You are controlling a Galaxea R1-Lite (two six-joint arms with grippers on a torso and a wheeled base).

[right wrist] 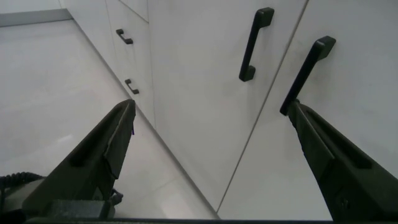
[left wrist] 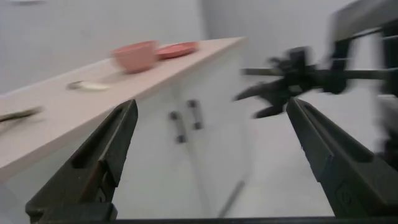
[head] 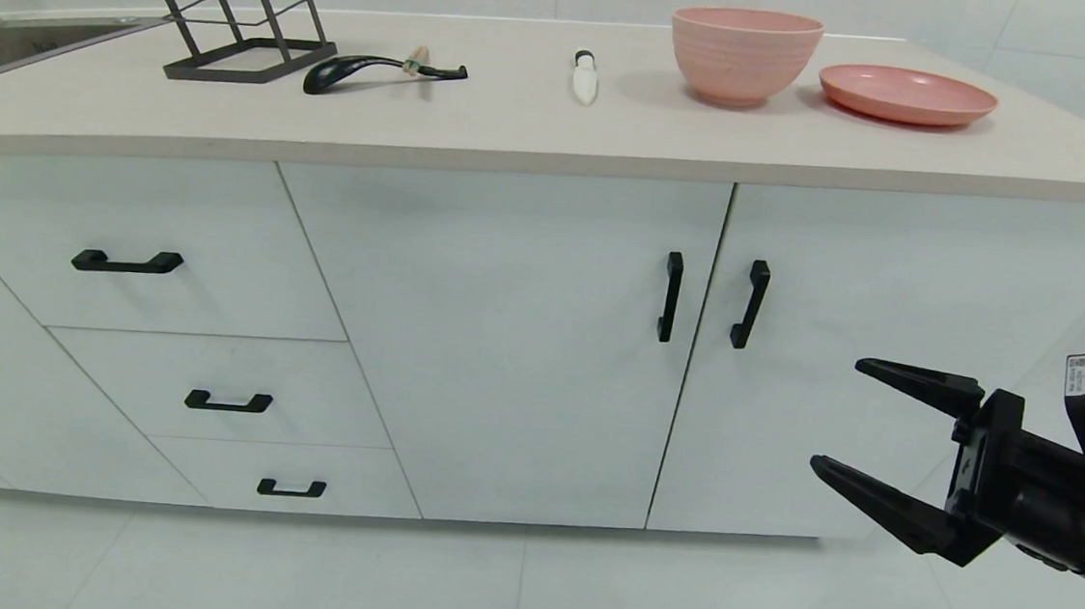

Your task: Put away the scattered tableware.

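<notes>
On the countertop [head: 518, 119] stand a pink bowl [head: 744, 54] and, to its right, a pink plate [head: 908, 93]. A small white spoon [head: 585, 77] lies left of the bowl, and a black spoon [head: 382, 69] lies further left by a black wire rack [head: 237, 5]. My right gripper [head: 835, 413] hangs open and empty low in front of the right cabinet door, its fingers [right wrist: 93, 168] facing the two door handles [right wrist: 255, 43]. My left gripper [left wrist: 211, 102] is open and empty too, off to the counter's left; its view takes in the bowl [left wrist: 134, 56], the plate [left wrist: 177, 48] and the white spoon [left wrist: 87, 86].
A sink [head: 2, 39] is set into the counter at the far left. Below the counter are three drawers with black handles [head: 127, 261] on the left and two doors with vertical handles [head: 669, 295] in the middle. Pale floor tiles [head: 481, 590] lie open before the cabinets.
</notes>
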